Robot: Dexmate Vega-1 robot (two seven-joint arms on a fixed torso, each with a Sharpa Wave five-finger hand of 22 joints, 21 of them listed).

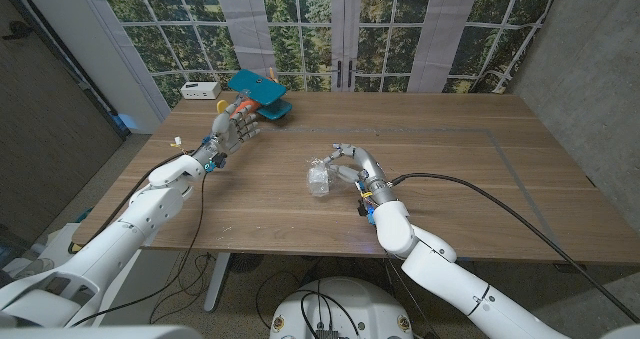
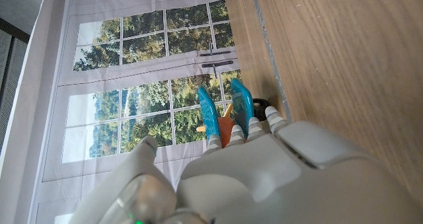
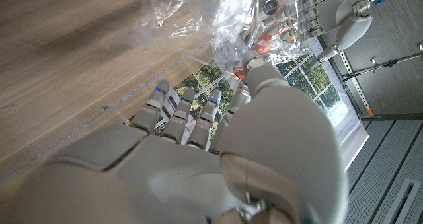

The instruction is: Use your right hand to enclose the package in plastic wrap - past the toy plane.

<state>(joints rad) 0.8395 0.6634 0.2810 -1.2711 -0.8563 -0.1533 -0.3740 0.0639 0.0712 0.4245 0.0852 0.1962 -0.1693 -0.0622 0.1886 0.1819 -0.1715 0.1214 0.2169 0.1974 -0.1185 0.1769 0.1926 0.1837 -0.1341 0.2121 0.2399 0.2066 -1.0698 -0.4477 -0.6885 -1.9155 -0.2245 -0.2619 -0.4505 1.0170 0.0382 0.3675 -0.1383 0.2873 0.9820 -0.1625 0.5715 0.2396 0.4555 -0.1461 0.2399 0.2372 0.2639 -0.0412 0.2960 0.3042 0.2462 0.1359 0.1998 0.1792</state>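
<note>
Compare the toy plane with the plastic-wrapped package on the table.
The toy plane is opaque blue with orange parts; the package is clear, crinkled plastic. The plane sits at the table's far edge beside the left hand; the package lies mid-table against the right hand, whose fingers touch its wrap. Both rest on the wooden table.

The head camera looks down from above over the wooden table (image 1: 450,169) toward the windows. The left wrist camera peers close along its own hand (image 2: 264,178), turned sideways, facing the toy plane (image 2: 225,115). The right wrist camera sits tight behind its hand (image 3: 218,158). All share tabletop and windows.
</note>
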